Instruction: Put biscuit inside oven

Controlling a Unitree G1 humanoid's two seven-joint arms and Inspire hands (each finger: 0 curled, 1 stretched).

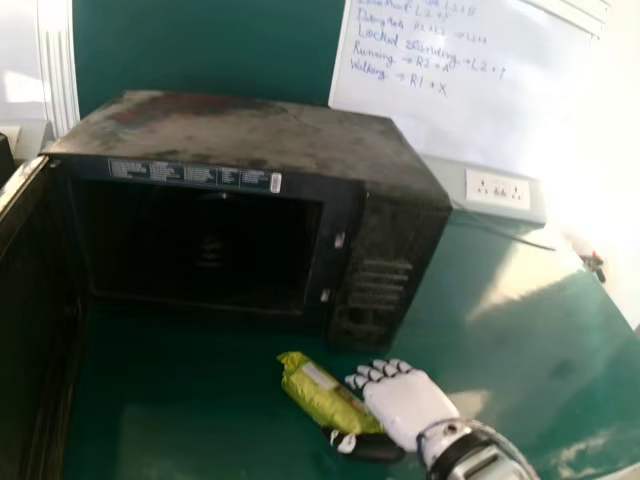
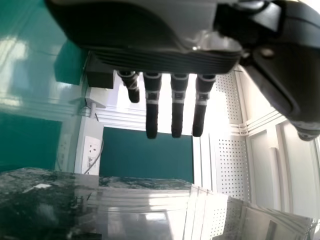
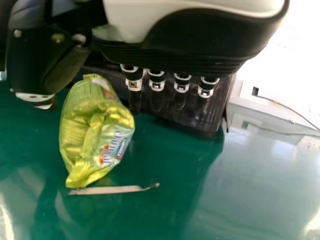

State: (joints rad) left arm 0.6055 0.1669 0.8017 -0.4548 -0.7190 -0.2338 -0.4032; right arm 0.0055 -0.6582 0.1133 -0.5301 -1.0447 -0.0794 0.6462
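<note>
- Yellow-green, crinkled and shiny wrapper is around the biscuit (image 1: 322, 392), which is outside the oven (image 1: 265, 135), over the green table (image 1: 180, 420) and just before the oven's front.
- The head view gives the dark door (image 1: 35, 300) standing open at the left, and the black, boxlike cavity (image 1: 200, 245) behind it.
- The oven's top is dull and blotched, as if dusty; its side panel carries a row of flat ridges.
- The right hand (image 1: 400, 405) is beside the packet, with a smooth white back. In the right wrist view its fingers (image 3: 156, 84) are straight and spread a little, the thumb (image 3: 47, 67) well apart from them. The packet is between; whether they touch it, one cannot tell.
- This same view also gives a thin, pale strip (image 3: 112, 190) with a hooked end, lying near the packet's lower end.
- The left wrist view gives the left hand (image 2: 151, 102), its black fingers straight and apart, and behind it a panel (image 2: 234, 155) full of small round holes.
</note>
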